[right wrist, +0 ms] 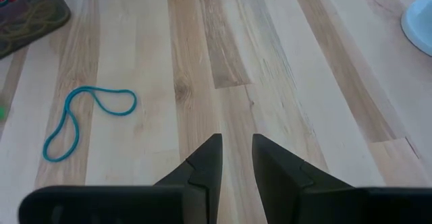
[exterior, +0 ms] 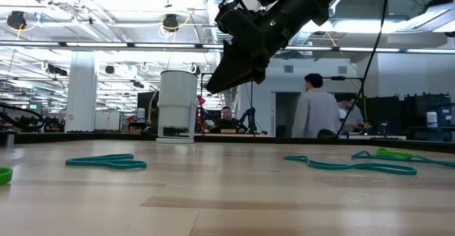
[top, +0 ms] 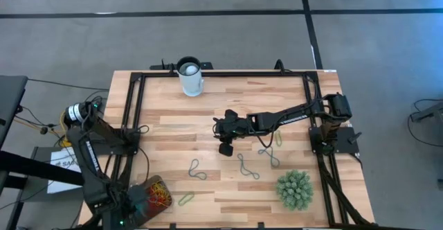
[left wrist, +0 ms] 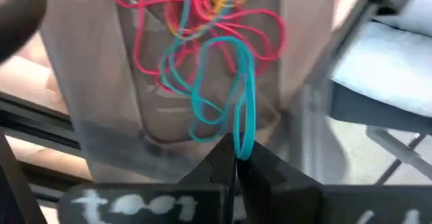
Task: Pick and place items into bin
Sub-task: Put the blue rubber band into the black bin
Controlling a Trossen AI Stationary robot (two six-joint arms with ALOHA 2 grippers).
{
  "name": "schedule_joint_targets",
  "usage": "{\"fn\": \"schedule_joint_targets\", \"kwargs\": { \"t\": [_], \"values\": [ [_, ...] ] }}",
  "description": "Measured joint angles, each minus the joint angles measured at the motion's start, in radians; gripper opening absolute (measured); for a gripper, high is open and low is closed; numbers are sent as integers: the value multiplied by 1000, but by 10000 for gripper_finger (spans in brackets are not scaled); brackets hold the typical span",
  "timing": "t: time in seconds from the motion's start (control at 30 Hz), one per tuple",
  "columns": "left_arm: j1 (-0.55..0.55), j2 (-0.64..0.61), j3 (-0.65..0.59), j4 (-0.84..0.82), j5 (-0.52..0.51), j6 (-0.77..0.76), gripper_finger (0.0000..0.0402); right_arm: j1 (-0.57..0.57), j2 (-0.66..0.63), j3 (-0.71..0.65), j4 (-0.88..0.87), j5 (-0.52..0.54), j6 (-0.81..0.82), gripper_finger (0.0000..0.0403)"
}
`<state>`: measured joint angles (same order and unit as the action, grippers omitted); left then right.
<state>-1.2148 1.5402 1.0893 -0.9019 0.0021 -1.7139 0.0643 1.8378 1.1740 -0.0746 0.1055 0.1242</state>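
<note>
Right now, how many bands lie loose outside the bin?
5. One teal band left of centre, a second teal band mid-table, a third teal band and a green band by the right arm, a yellow-green band beside the bin. More may be hidden.

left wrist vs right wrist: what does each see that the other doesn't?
Left wrist only: the left gripper shut on a teal band dangling over the bin, close up, with red, yellow and teal bands tangled inside.

Right wrist only: the right gripper open and empty above bare wood table, a blue band lying loose on it, and the rim of the white cup at the frame edge.

Both: the bin, which the right wrist catches only as a corner far off.
</note>
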Motion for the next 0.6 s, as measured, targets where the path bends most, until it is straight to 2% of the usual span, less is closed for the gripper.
{"fn": "schedule_joint_targets", "kwargs": {
  "t": [0.13,0.33,0.6],
  "values": [
    [0,0,-66,16,-1,-62,0,0,0,0,0,0,0,77],
    [0,0,-125,48,105,-144,5,0,0,0,0,0,0,77],
    [9,0,-125,55,94,-151,48,0,0,0,0,0,1,77]
  ]
}}
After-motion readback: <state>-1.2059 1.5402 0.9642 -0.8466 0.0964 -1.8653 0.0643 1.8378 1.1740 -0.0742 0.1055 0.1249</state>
